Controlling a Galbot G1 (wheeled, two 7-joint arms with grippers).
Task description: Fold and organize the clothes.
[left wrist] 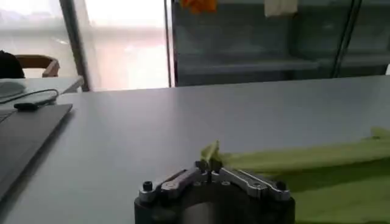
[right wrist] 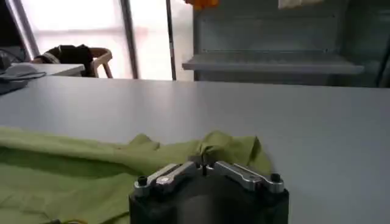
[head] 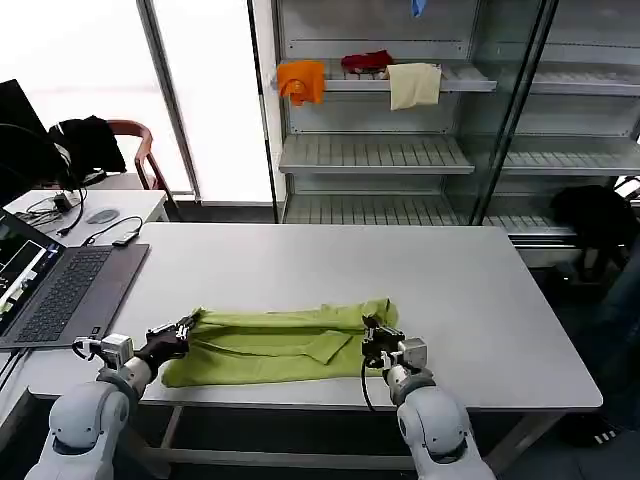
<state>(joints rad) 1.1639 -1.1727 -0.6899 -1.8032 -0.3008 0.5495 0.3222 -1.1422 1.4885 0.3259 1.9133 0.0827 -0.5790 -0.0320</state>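
One lime-green T-shirt (head: 280,345) is lying bunched lengthwise near the front edge of the grey bench (head: 330,265), no print or writing readable on it. The left end effector (head: 183,327) is sitting at the shirt's left end, fingers together and clamped on a fold of the cloth. The right end effector (head: 372,335) is sitting at the shirt's right end, fingers likewise pinched on the fabric. One open laptop (head: 55,285) is resting on the bench left of the shirt, nothing standing between the two. Three cloths are lying on a shelf (head: 400,82) behind the bench: one orange cloth (head: 301,80), one red cloth (head: 366,61), one cream cloth (head: 414,85).
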